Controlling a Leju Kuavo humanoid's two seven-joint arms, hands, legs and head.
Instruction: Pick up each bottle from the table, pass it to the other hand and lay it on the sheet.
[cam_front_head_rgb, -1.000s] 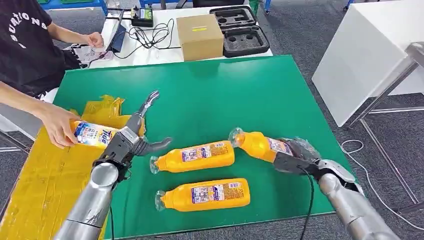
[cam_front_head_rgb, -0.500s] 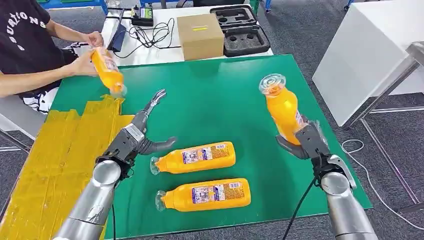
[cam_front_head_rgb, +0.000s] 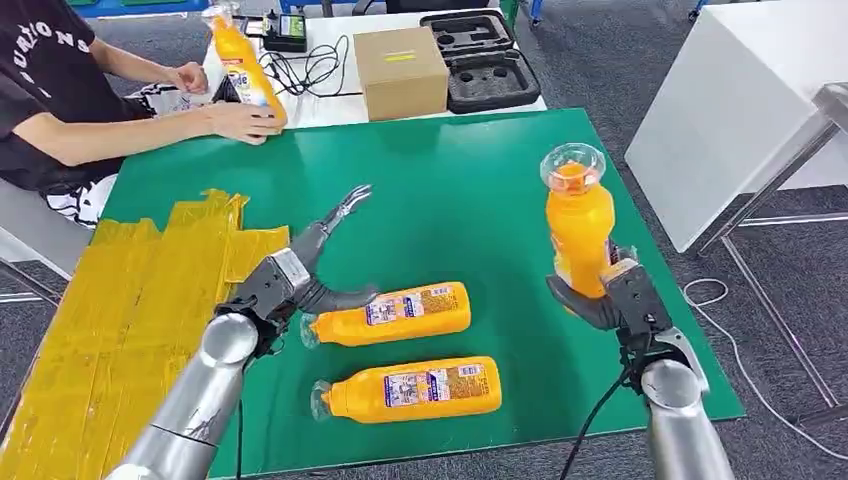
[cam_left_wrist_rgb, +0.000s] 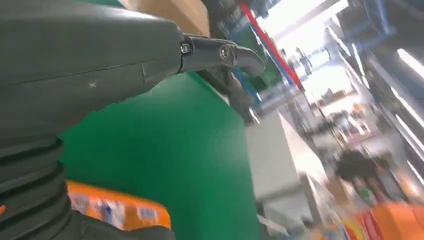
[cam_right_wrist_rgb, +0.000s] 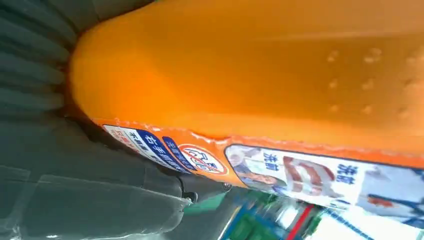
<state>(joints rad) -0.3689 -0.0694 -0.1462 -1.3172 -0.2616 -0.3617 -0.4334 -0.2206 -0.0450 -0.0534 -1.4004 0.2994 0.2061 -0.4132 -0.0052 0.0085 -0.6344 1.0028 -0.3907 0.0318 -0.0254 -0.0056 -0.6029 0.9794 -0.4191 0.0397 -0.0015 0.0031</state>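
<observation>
Bottle (cam_front_head_rgb: 578, 232) is held upright, cap up, in the right robot hand (cam_front_head_rgb: 610, 295), raised off the green worktop (cam_front_head_rgb: 450, 180) over its right side; fingers are wrapped round the lower body, and the orange body with its label is seen close up in the right wrist view (cam_right_wrist_rgb: 260, 80). Left robot hand (cam_front_head_rgb: 300, 275) is held wide and holds nothing, fingers spread and reaching toward mid-worktop, thumb just beside the cap end of the nearer lying bottle (cam_front_head_rgb: 390, 313); whether it touches cannot be told. A second lying bottle (cam_front_head_rgb: 408, 388) is seen near the front edge, parallel to the first. Yellow sheet (cam_front_head_rgb: 110, 300) is spread over the worktop's left part, well apart from the raised bottle. At the far left corner another bottle (cam_front_head_rgb: 243, 62) is held upright by a person's hand (cam_front_head_rgb: 240, 120).

Step judged: pick-up done on the right, hand-over to the left pending. Next move calls for both robot hands to be brought together above mid-worktop, the free upper body offered to the left robot hand, and the right grip released only once the left has closed. After that the bottle is to be laid on the sheet.
</observation>
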